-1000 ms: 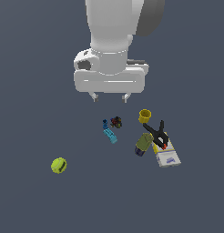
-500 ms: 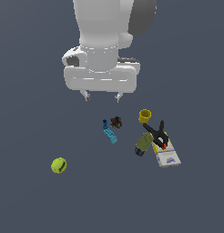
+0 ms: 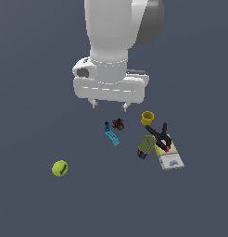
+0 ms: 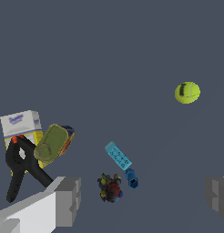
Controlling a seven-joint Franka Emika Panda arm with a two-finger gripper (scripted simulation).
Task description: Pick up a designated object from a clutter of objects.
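So the gripper point(image 3: 109, 106) hangs up in the air over the dark floor point(image 3: 32, 208), fingers spread wide with nothing between them. You can see the gap clearly in the wrist view, where both fingertips point(image 4: 68, 200) sit far apart.

The can point(image 3: 146, 146), olive-green top and dark blue sides, lies tilted in the pile, roughly at 4 o'clock from the gripper in the exterior view. It's touching the black clamp point(image 3: 159, 135), which lies across the flat white-yellow box point(image 3: 170, 158). In the wrist view the can point(image 4: 53, 143) leans against that box point(image 4: 22, 125), with the clamp point(image 4: 22, 166) just beside it.

The little yellow cup point(image 3: 147, 118) stands at about 12 o'clock from the can, close by. The light blue piece point(image 3: 112, 137) is at 9 o'clock from the can, a bit apart, with a darker blue bit at one end. The tiny dark object point(image 3: 117, 123) sits just beside it, almost under the gripper.

The tennis ball point(image 3: 60, 168) is way off on its own, at 8 o'clock from everything else.
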